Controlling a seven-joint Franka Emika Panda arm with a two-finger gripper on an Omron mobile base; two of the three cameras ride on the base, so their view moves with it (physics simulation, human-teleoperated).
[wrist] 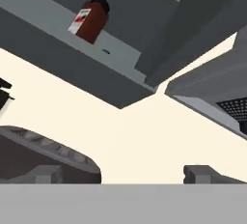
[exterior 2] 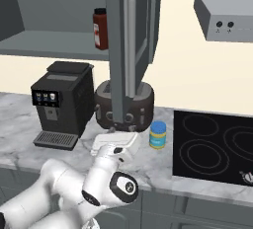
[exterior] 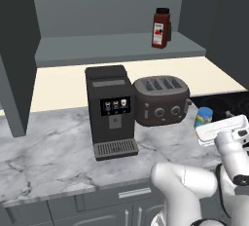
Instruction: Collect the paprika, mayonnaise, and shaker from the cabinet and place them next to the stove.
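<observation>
Dark-red paprika (exterior: 161,28) stands on the cabinet (exterior: 116,49) shelf.

The cabinet (exterior: 121,49) stands open, its shelf bare left of the paprika (exterior: 160,28). Below, the coffee machine (exterior: 110,110) and toaster (exterior: 161,100) block the far tabletop (exterior: 44,157); the mayonnaise (exterior 2: 157,134) stands near the stove (exterior 2: 212,146).

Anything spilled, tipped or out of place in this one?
Nothing stands out. The paprika stands upright on the cabinet shelf, the mayonnaise upright on the counter beside the stove. The tool is open and empty.
</observation>
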